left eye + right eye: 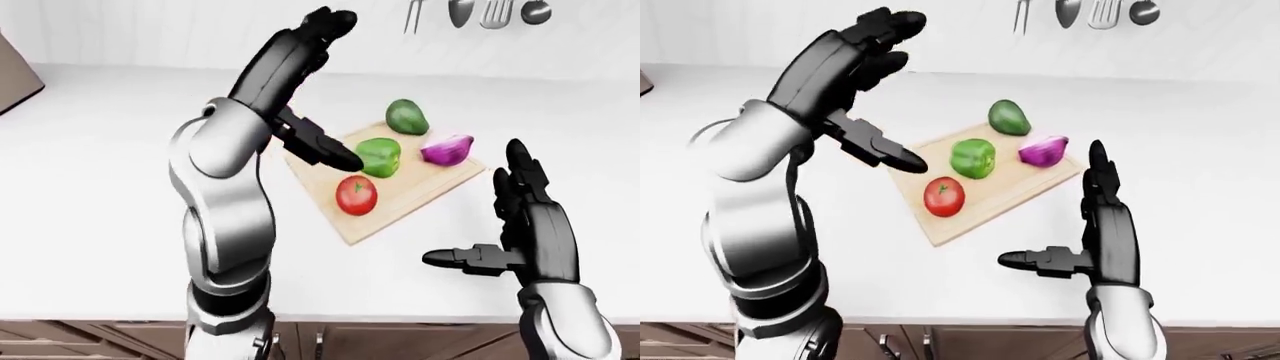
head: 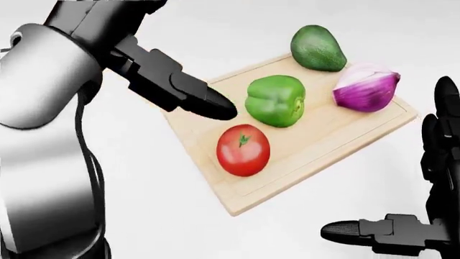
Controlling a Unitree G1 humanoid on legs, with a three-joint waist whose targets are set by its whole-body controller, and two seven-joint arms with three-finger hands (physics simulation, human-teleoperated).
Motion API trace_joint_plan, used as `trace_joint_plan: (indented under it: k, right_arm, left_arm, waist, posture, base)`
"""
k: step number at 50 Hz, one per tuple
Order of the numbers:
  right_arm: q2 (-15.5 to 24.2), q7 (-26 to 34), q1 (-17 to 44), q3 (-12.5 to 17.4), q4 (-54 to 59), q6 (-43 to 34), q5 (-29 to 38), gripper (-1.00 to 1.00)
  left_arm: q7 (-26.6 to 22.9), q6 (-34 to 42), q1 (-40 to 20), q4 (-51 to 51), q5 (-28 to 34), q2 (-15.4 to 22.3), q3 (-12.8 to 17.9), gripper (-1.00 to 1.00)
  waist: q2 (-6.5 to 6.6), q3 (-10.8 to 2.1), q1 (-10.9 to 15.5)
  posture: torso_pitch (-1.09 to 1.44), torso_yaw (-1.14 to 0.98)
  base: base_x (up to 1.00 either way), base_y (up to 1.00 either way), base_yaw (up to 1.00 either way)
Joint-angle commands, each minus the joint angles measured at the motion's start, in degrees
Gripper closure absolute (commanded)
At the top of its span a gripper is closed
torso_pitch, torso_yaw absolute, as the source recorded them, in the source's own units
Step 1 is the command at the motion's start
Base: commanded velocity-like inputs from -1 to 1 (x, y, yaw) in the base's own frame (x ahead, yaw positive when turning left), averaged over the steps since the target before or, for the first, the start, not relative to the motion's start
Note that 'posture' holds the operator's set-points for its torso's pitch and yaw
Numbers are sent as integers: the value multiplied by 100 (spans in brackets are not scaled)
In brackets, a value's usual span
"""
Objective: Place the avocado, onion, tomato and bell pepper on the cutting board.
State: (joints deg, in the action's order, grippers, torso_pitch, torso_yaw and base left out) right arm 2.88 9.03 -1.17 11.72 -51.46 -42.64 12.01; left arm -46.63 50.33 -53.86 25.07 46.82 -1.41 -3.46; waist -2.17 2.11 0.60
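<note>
The surface (image 1: 90,187) is plain, matte white, with brown cabinet fronts under its near edge; metal utensils (image 1: 480,13) hang on the wall above its far edge. The cutting board (image 2: 338,137) is a pale wooden rectangle with a shallow groove inside its rim; it lies skewed on the surface, its long axis running from the head view's lower left to upper right. All four foods rest on it, apart from one another: the glossy, lobed green bell pepper (image 2: 276,101) near the middle; the smooth round red tomato (image 2: 243,149), green stem scar up, toward the board's near left corner; the dark green avocado (image 2: 317,48), pear-shaped, at the far edge with its narrow end pointing away; the purple onion (image 2: 366,88), a cut piece with a paler face, near the far right corner. The left hand (image 1: 310,90), black and jointed, is raised beside the board's left edge, fingers up and thumb out, holding nothing; the right hand (image 1: 1095,225) stands upright beside the board's right edge, likewise empty. No writing is readable.
</note>
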Motion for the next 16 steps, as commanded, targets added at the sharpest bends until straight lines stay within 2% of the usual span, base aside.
trace_joint_plan:
  k: [1, 5, 8, 16]
  right_arm:
    - [57, -7, 109, 37, -264, 15, 40, -100]
    - [122, 45, 250, 29, -439, -254, 91, -100]
    - [146, 55, 323, 8, -469, -339, 122, -100]
    - [233, 125, 508, 68, -676, -657, 180, -100]
  left_arm:
    - [-10, 279, -203, 432, -9, 285, 111, -100]
    - [-168, 701, -28, 941, -29, 741, 240, -100]
    - [-251, 908, 246, 1318, 0, 891, 234, -100]
    - [-228, 1233, 1239, 2309, -49, 1270, 529, -100]
  waist:
    - [-20, -115, 10]
    - [9, -77, -3]
    - [22, -70, -3]
    - [46, -92, -7]
  posture:
    - [0, 0]
    - [0, 0]
    - [0, 0]
    - [0, 0]
  base:
    - [0, 0, 0]
    - [0, 0, 0]
    - [0, 0, 0]
    - [0, 0, 0]
